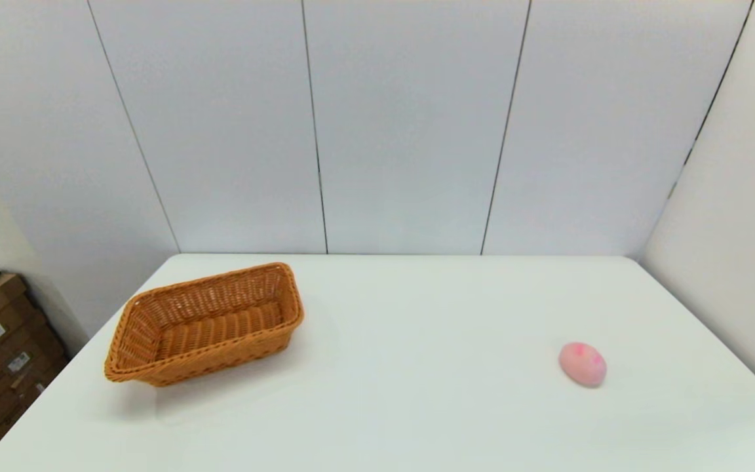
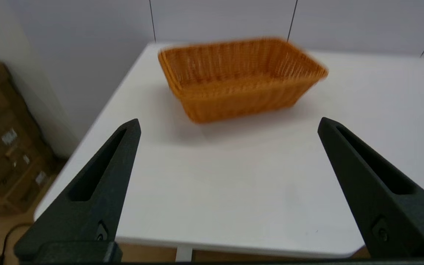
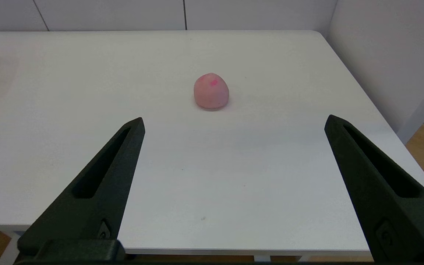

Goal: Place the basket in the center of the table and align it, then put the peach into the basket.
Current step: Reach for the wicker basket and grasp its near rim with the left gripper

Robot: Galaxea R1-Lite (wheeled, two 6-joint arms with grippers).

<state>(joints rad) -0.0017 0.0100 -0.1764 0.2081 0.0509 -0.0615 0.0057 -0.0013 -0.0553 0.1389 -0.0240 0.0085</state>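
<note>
Wicker is where you start: the basket (image 1: 206, 326) sits empty on the left side of the counter (image 1: 417, 393), near its left edge and skewed to the counter's edges, so by my reading neither the centring nor the aligning has been done. Your peach (image 1: 582, 364) lies on the right side of the counter, well apart from the basket, so that step is also left; I would judge both of the 2 steps still to do. Look at the left gripper (image 2: 228, 123) in its wrist view: its jaws stand wide apart, holding nothing and touching nothing, and it hangs near the counter's front edge with the basket ahead of it. The right gripper (image 3: 234, 123) is the same, jaws spread wide and empty, facing the peach from the front edge without reaching it. Neither arm shows in the head view.
</note>
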